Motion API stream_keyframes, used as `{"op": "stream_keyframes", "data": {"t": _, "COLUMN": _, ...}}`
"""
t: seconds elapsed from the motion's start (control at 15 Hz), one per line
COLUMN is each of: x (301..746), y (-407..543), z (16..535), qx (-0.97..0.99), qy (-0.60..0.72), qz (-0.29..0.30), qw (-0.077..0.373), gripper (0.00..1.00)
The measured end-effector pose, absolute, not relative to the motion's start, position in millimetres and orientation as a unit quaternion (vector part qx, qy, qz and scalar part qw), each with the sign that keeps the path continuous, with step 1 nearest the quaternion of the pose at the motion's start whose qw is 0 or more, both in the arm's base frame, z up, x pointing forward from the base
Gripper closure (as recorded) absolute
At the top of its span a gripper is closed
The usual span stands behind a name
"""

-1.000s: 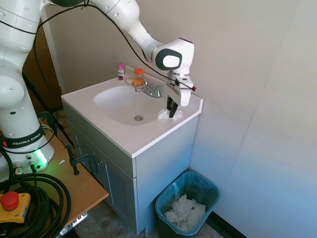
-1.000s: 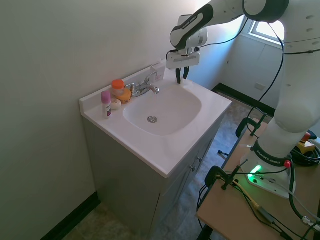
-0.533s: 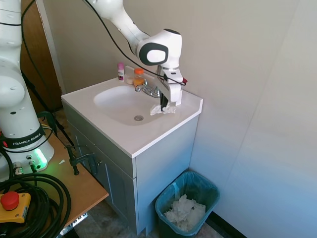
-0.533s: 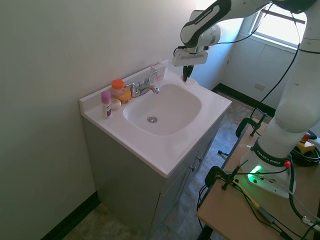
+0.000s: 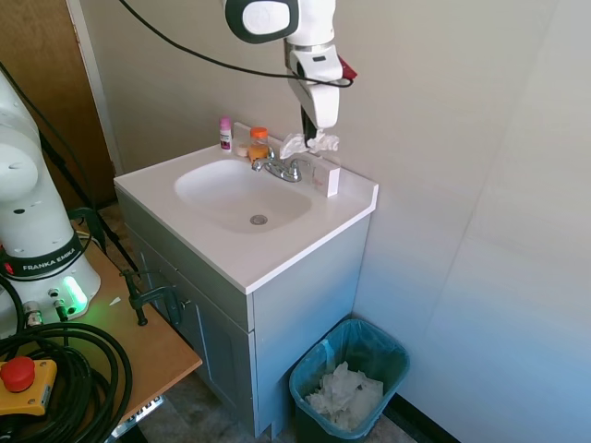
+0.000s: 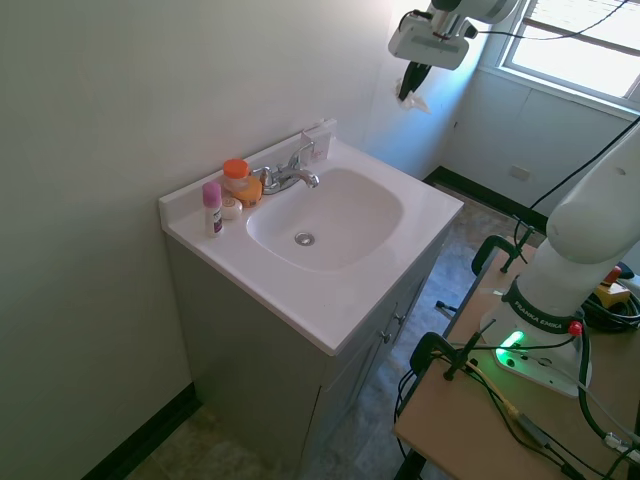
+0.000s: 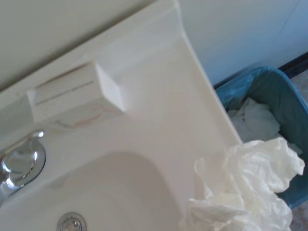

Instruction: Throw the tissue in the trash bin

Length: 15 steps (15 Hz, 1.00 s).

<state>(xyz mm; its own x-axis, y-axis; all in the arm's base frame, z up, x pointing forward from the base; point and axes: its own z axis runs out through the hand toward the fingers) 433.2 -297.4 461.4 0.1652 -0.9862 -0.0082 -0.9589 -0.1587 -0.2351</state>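
The tissue (image 5: 312, 144) is a small white wad, soft and crumpled, with ragged folds and loose edges hanging down. It is up in the air, pinched between the dark fingers of the gripper (image 5: 308, 136), which are closed tight on it. It hangs above the right end of the worktop (image 5: 277, 254), clear of the faucet (image 5: 280, 167) and the white block (image 5: 325, 178). In the wrist view the wad (image 7: 245, 192) looks big and puffy, with the edge of the bin just behind it.

The trash bin (image 5: 355, 355) is teal-green and stands on the floor beside the grey cabinet (image 5: 277, 341), against the wall. A heap of white crumpled paper (image 5: 343, 395) already lies in it.

The worktop is white and smooth, with a round sink (image 5: 242, 194) sunk into it and a drain (image 5: 259, 220) in the middle. By the faucet stand a small pink bottle (image 5: 224, 133) and a jar with an orange lid (image 5: 259, 144). The walls are plain and pale — a window (image 6: 585, 45) lets in bright light in the second outside view.
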Motion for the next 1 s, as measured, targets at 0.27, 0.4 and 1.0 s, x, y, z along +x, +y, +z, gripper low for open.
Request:
{"op": "stream_keyframes", "data": {"t": 0.27, "x": 439, "y": -400, "z": 398, "qx": -0.699, "qy": 0.711, "qz": -0.055, "qw": 0.055, "gripper": 1.00}}
{"op": "stream_keyframes", "data": {"t": 0.4, "x": 455, "y": -431, "z": 357, "qx": -0.679, "qy": 0.733, "qz": -0.039, "qw": 0.029, "gripper": 1.00}}
{"op": "stream_keyframes", "data": {"t": 1.0, "x": 544, "y": -466, "z": 205, "qx": -0.676, "qy": 0.735, "qz": 0.029, "qw": -0.028, "gripper": 0.00}}
